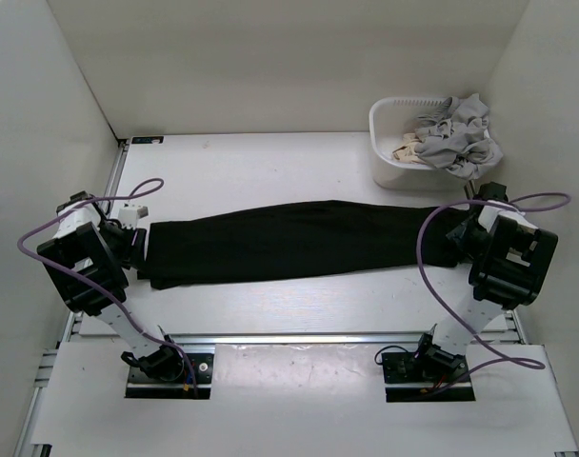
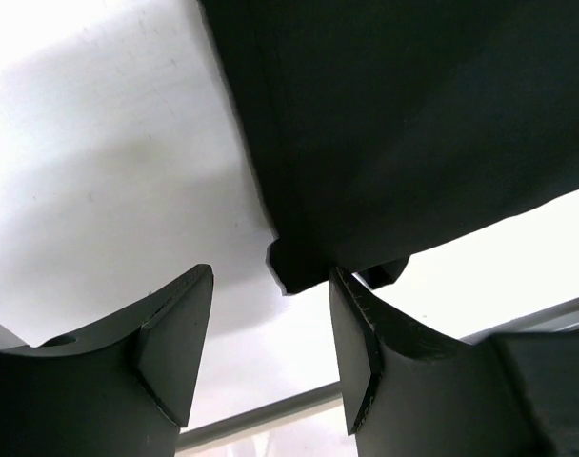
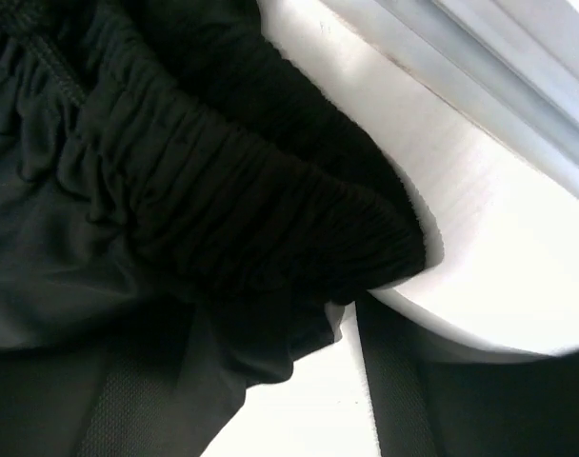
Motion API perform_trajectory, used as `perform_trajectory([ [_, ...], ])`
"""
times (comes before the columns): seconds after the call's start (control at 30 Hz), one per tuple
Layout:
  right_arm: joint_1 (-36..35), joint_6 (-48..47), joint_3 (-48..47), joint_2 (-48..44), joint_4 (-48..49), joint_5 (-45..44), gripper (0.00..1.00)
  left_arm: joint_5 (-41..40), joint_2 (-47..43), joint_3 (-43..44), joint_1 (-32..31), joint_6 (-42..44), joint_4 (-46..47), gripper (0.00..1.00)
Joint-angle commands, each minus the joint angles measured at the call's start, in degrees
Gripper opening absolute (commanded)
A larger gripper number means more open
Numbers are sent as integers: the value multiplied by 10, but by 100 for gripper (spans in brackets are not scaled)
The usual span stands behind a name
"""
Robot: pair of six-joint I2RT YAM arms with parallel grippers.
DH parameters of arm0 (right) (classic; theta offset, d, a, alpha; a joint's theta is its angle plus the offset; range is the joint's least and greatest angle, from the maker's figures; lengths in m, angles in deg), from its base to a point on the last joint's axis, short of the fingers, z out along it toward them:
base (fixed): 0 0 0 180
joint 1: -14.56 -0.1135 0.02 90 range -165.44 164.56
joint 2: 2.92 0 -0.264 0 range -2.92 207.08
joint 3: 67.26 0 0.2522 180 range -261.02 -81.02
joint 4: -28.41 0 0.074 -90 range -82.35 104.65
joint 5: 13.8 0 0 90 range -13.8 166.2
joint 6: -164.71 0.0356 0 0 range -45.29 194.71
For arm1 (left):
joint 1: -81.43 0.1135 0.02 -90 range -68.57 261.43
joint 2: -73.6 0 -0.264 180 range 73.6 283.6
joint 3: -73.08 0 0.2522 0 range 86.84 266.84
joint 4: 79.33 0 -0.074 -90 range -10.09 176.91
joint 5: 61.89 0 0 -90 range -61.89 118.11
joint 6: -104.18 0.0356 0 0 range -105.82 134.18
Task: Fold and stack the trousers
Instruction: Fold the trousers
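The black trousers (image 1: 289, 243) lie flat in a long band across the table, legs to the left and waistband to the right. My left gripper (image 1: 137, 243) sits at the hem end. In the left wrist view it (image 2: 270, 295) is open, the hem corner (image 2: 299, 267) just off its fingertips and only bare table between them. My right gripper (image 1: 458, 233) is at the waist end. The right wrist view shows it (image 3: 280, 381) open too, with the gathered elastic waistband (image 3: 270, 238) lying just ahead of the fingers and draping over the left one.
A white basket (image 1: 389, 143) stands at the back right, holding light grey garments (image 1: 456, 133) and a beige cloth (image 1: 404, 149). White walls close in the table on the left, back and right. A metal rail (image 1: 299, 338) runs along the near edge.
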Motion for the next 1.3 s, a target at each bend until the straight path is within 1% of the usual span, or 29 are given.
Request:
perform_trajectory([
  [0.0, -2, 12, -8, 32, 2, -21, 49, -15, -16, 6, 2, -5, -6, 63],
  [0.03, -2, 12, -15, 37, 2, -21, 34, -15, -21, 6, 2, -5, -6, 63],
  [0.07, -2, 12, -20, 44, -4, -21, 24, -20, -21, 0, 2, -5, -6, 63],
  [0.1, -2, 12, -20, 44, -4, -21, 17, -20, -21, 0, 2, -5, -6, 63],
  [0.13, -2, 12, -20, 44, -4, -21, 6, -20, -21, 0, 2, -5, -6, 63],
  [0.17, -2, 12, -20, 44, -4, -21, 1, -20, -26, -5, 2, -5, -6, 63],
  [0.3, -2, 12, 4, 10, 2, -50, 0, -20, -26, -5, 2, -5, -11, 63],
  [0.47, -7, 12, 20, -90, 2, -113, 0, -3, -26, -5, 2, -5, -17, 63],
  [0.5, -21, 1, 20, -118, -7, -129, 0, 2, -26, -5, 2, -5, -17, 63],
  [0.57, -35, -18, 3, -144, -27, -155, 0, 7, -26, -5, -4, 1, -17, 63],
  [0.67, -86, -67, -20, -188, -54, -214, 0, 21, -26, -11, -23, 6, -17, 63],
  [0.7, -138, -84, -20, -206, -61, -238, 0, 21, -26, -11, -30, 6, -17, 63],
  [0.73, -172, -84, -28, -213, -70, -266, 0, 26, -26, -11, -37, 6, -17, 63],
  [0.77, -243, -84, -28, -218, -85, -289, 0, 26, -26, -17, -54, 0, -11, 63],
  [0.83, -310, -50, -41, -218, -106, -331, 0, 32, -26, -17, -72, -7, -3, 63],
  [0.87, -375, -31, -41, -218, -119, -343, 0, 32, -26, -11, -89, -14, 3, 63],
  [0.93, -447, 12, -66, -191, -141, -375, 0, 32, -12, -4, -105, -29, 9, 63],
  [0.97, -515, 28, -80, -177, -150, -414, 0, 32, -12, 3, -117, -29, 9, 63],
  [1.0, -544, 43, -98, -134, -172, -421, 0, 37, -6, 4, -117, -35, 9, 63],
  [1.03, -570, 89, -123, -107, -193, -421, 0, 44, -6, 9, -125, -35, 9, 65],
  [1.07, -618, 114, -184, -45, -217, -421, 0, 44, -6, 9, -130, -35, 9, 65],
  [1.1, -644, 150, -219, -12, -287, -433, 0, 44, 1, 9, -130, -41, 9, 65],
  [1.13, -668, 221, -255, 20, -321, -461, 0, 50, 1, 14, -130, -41, 14, 65],
  [1.17, -715, 249, -289, 79, -347, -461, 0, 50, 9, 14, -130, -47, 14, 65],
  [1.2, -737, 274, -355, 107, -384, -461, 0, 56, 19, 14, -130, -47, 14, 65],
  [1.23, -759, 295, -384, 131, -401, -461, 0, 56, 19, 14, -130, -47, 14, 65],
  [1.27, -793, 352, -414, 178, -420, -461, 0, 56, 27, 14, -130, -47, 14, 65],
])
